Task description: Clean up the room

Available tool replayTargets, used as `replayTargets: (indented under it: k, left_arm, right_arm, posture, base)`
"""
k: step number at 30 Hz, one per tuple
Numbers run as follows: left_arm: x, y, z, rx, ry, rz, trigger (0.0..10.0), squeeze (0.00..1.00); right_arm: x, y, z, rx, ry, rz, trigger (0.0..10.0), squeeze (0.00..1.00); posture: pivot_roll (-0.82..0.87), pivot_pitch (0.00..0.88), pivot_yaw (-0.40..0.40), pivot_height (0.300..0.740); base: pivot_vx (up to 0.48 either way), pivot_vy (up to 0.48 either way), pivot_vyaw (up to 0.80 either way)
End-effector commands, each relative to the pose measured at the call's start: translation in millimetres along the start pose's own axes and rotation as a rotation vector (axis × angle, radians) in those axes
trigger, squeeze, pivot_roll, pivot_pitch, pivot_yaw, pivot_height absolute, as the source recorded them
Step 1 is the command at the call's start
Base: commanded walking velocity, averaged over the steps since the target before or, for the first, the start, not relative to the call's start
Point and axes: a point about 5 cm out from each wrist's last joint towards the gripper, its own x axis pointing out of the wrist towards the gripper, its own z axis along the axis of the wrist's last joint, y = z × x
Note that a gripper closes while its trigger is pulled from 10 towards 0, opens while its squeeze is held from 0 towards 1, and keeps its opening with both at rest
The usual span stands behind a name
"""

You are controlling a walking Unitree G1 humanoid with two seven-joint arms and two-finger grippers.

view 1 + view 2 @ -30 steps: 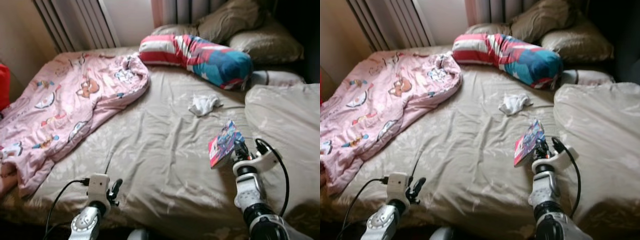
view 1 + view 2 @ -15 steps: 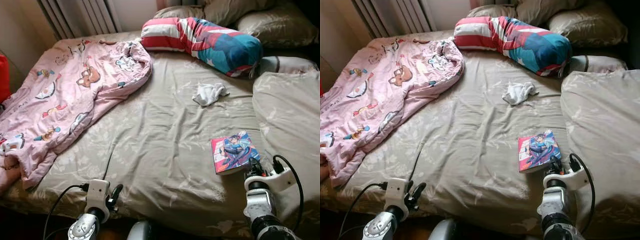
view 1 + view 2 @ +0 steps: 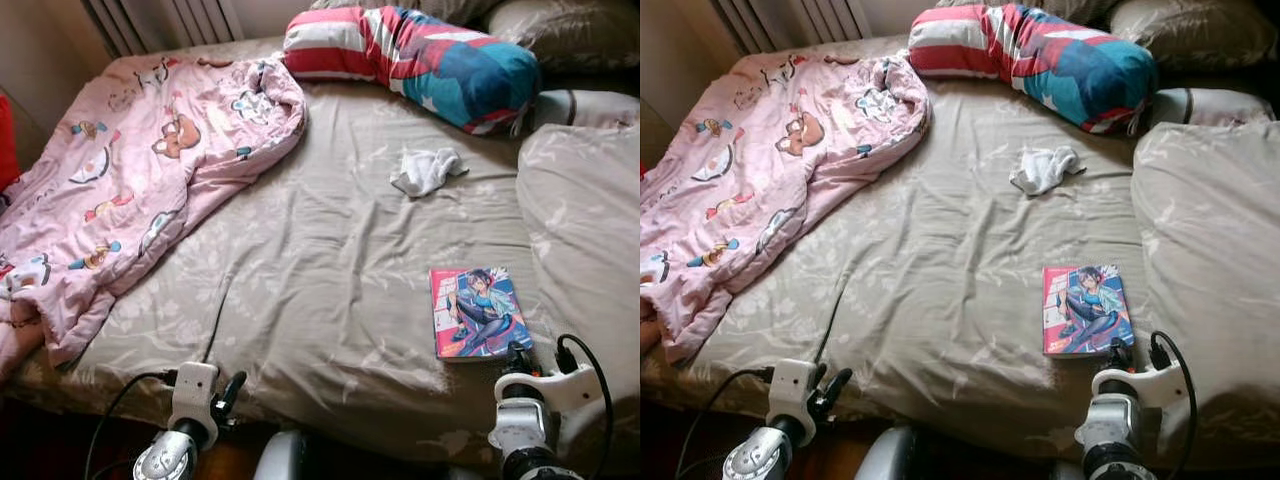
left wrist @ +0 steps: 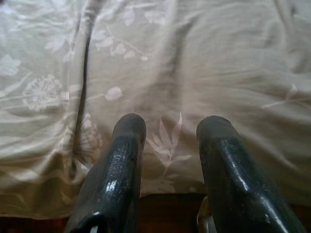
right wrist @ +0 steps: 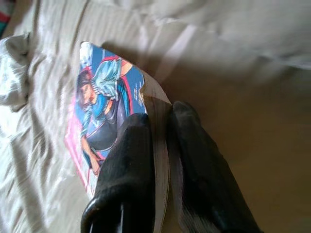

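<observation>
A comic book with a pink and blue cover is held just above the beige bed sheet, near the front right. My right gripper is at the book's near corner. In the right wrist view the right gripper is shut on the book, with its page edge clamped between the two black fingers. My left gripper stands open over the sheet at the bed's front edge, with nothing between its fingers. A crumpled white cloth lies further back on the bed.
A pink cartoon blanket is bunched over the bed's left side. A red, white and teal bolster lies across the head end with beige pillows behind. A beige duvet is heaped on the right. A dark cable runs over the sheet.
The book was held up tilted in my right gripper a second ago; it is now held lower, just above the sheet. The camera has tipped down, so the whole bed sits higher in view.
</observation>
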Motion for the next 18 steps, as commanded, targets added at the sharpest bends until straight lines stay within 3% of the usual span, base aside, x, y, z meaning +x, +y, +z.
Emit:
replayTargets:
  k: [1, 14, 15, 16, 18]
  left_arm:
    - [-8.8, 3.7, -11.1, 0.002, 0.053, 0.007, 10.0, 0.0]
    - [-9.8, 2.8, -11.2, 0.002, 0.068, 0.003, 10.0, 0.0]
    - [-9.4, 2.8, -11.1, 0.002, 0.069, 0.003, 10.0, 0.0]
    - [-9.3, 2.8, -11.0, 0.002, 0.069, 0.003, 10.0, 0.0]
    - [-9.0, 2.8, -10.9, 0.002, 0.07, 0.002, 10.0, 0.0]
  right_arm:
    - [-4.3, -12.9, 0.1, 0.013, -0.005, -0.057, 10.0, 0.0]
    - [-2.3, -9.6, 1.1, 0.0, 0.001, -0.052, 10.0, 0.0]
    - [-2.3, -9.0, 0.6, -0.001, 0.003, -0.049, 10.0, 0.77]
    - [-2.2, -8.8, 0.5, -0.002, 0.004, -0.048, 10.0, 1.0]
    - [-2.1, -8.3, 0.3, -0.004, 0.005, -0.048, 10.0, 1.0]
  posture:
    - [0.04, 0.335, 0.179, 0.638]
    - [0.04, 0.336, 0.183, 0.638]
    - [0.04, 0.335, 0.183, 0.638]
    - [0.04, 0.334, 0.183, 0.638]
    - [0.04, 0.332, 0.183, 0.638]
  base:
    - [0.0, 0.0, 0.0]
    - [0.0, 0.0, 0.0]
    - [0.0, 0.0, 0.0]
    - [0.0, 0.0, 0.0]
    - [0.0, 0.0, 0.0]
